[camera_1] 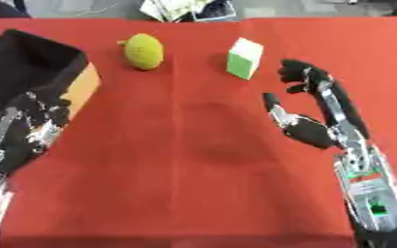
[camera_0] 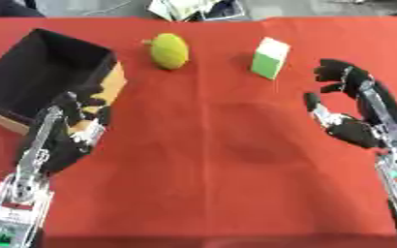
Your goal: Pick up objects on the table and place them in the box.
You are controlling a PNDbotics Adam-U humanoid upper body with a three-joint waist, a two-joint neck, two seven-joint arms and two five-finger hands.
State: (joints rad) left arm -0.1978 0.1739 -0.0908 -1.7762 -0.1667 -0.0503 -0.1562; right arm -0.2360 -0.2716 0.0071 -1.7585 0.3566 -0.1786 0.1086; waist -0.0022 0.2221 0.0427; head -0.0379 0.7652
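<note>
A yellow-green bumpy fruit (camera_0: 170,51) lies on the red table near the far edge, right of the box. A green and white carton (camera_0: 269,58) stands upright further right. The open box (camera_0: 45,72) has a black inside and an orange-brown side and sits at the far left. My right hand (camera_0: 350,109) hovers just right of and nearer than the carton, fingers curved, thumb apart, holding nothing. At the box's near right corner my left hand (camera_0: 70,126) is raised with relaxed fingers and is empty.
The red cloth (camera_0: 219,160) covers the table across the middle and front. Papers and dark items (camera_0: 189,8) lie beyond the far edge on the floor.
</note>
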